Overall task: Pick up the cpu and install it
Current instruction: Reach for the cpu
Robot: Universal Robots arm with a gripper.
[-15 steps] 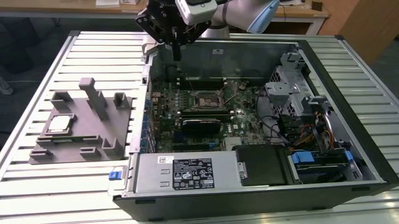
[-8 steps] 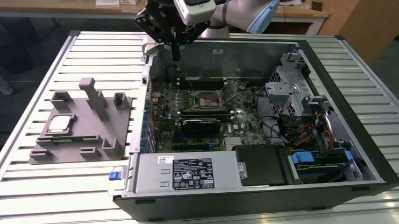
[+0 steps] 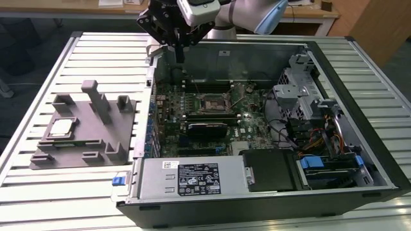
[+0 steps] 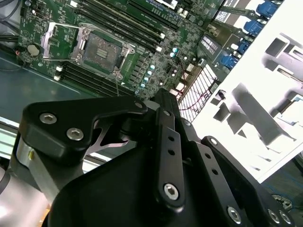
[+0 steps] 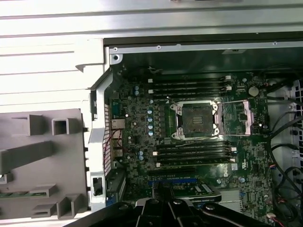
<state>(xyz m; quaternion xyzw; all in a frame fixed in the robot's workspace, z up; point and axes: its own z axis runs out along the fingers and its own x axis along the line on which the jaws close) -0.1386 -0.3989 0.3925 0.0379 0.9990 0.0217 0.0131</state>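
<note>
Listing what you have on the bench, item by item. Gripper (image 3: 180, 57): black, hanging from the arm above the far rim of the open computer case (image 3: 359, 187), toward the corner on the exterior view's left. Its fingers are together, the tips meet in a single point with nothing between them, and it touches nothing. In the second wrist view your gripper (image 4: 163, 94) shows its linkages folded inward. Cpu (image 3: 61, 127): a small silvery square lying flat in a recess of the grey fixture (image 3: 83, 144). The fixture sits on the slatted table (image 3: 38, 192), on the exterior view's left of the case and well apart from your gripper. Motherboard (image 3: 168, 105): green, lying flat on the case floor. Socket (image 3: 212, 102): square, dark-framed, mid-board. Both wrist views show its contact field bare (image 5: 196, 120) (image 4: 102, 49), so the cpu is not yet installed. Memory slots (image 5: 189, 85): long and black, running in rows on both sides of the socket. Power supply (image 3: 186, 178): a silver box with a printed label, set against the near wall of the case.
</note>
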